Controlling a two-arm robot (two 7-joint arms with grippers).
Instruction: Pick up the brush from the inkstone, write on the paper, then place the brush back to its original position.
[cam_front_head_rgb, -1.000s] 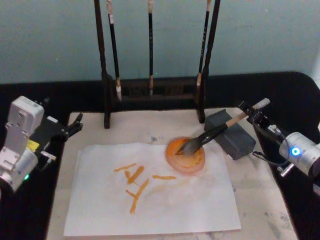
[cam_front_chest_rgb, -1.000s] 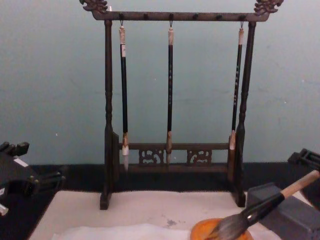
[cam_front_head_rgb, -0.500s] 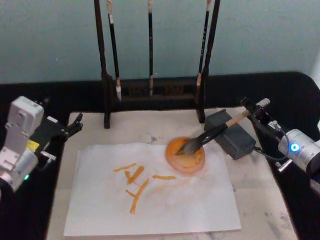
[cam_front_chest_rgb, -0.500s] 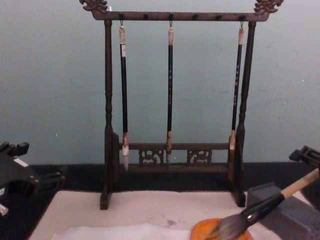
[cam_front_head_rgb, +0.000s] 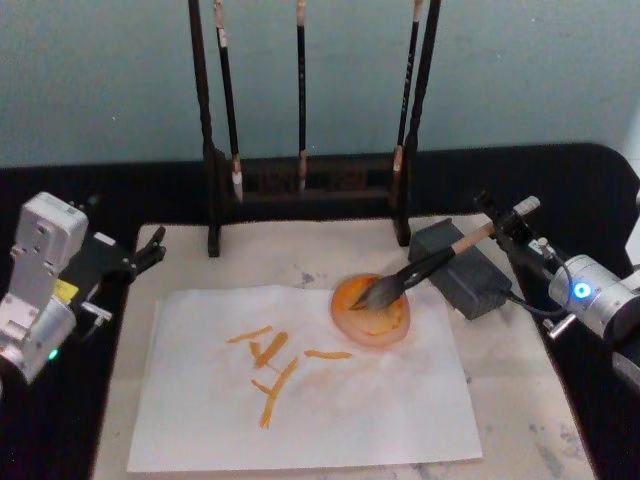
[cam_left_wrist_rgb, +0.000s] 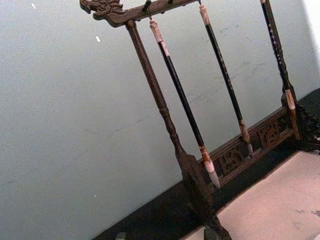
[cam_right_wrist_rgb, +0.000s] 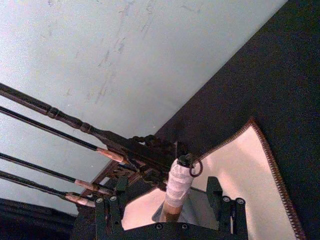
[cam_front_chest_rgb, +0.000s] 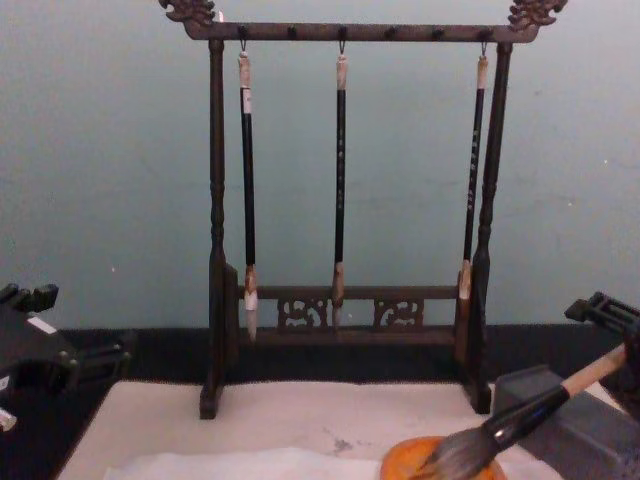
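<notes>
The brush (cam_front_head_rgb: 420, 268) lies slanted, its dark tuft in an orange ink dish (cam_front_head_rgb: 372, 318) and its tan handle across the grey inkstone (cam_front_head_rgb: 470, 285). My right gripper (cam_front_head_rgb: 508, 225) is at the handle's far end. In the right wrist view its fingers (cam_right_wrist_rgb: 107, 210) stand apart on either side of the taped, looped handle end (cam_right_wrist_rgb: 176, 187), so it is open and not clamping. The white paper (cam_front_head_rgb: 300, 400) carries several orange strokes. My left gripper (cam_front_head_rgb: 150, 250) is parked open at the table's left edge.
A dark wooden rack (cam_front_head_rgb: 300, 180) with three thin hanging brushes stands at the back. The beige felt mat (cam_front_head_rgb: 520, 400) lies under the paper, on a black tablecloth. The chest view shows the brush (cam_front_chest_rgb: 500, 430) across the inkstone (cam_front_chest_rgb: 590, 430).
My right arm has shifted slightly left, toward the inkstone. The brush keeps its place on dish and inkstone. The left arm has not moved.
</notes>
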